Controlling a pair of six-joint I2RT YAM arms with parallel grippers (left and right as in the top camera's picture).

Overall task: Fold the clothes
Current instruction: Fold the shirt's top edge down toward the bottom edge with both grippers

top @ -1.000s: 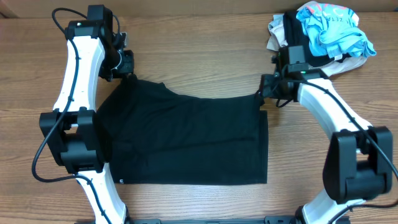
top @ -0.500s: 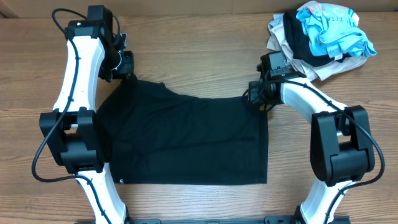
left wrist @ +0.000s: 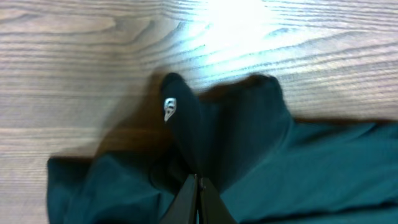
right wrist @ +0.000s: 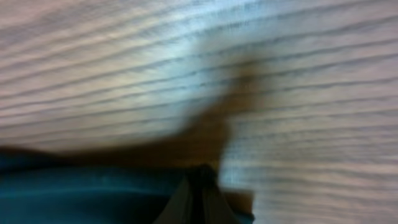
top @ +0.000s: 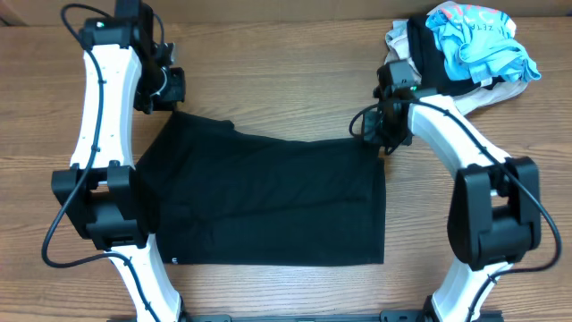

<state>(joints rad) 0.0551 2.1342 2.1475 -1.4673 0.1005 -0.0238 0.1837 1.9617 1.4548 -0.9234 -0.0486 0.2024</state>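
Well, the wooden bench (top: 286, 63) takes up the whole view, and most of its middle is covered by the black T-shirt (top: 268, 197). It lies flat and spread wide between the two arms. Its lower and right edges run fairly straight, while its top edge slopes down from the far left corner, with a few soft creases across the cloth. A tiny white mark (top: 175, 261) shows near its lower left corner.

Off in the far right corner of the bench sits a heap of other clothes, well apart from the shirt: a light-blue garment (top: 483, 40) on top and cream cloth (top: 487, 94) under it.

The left gripper (top: 170, 94) is at the shirt's far left corner. Its jaws are pinched tight on a raised fold of the black cloth, and a small white tag (left wrist: 170, 109) shows on that fold.

The right gripper (top: 371, 134) is at the far right corner, its jaws closed together on the shirt's edge. The close view there is blurred, so I cannot tell how much cloth they hold.
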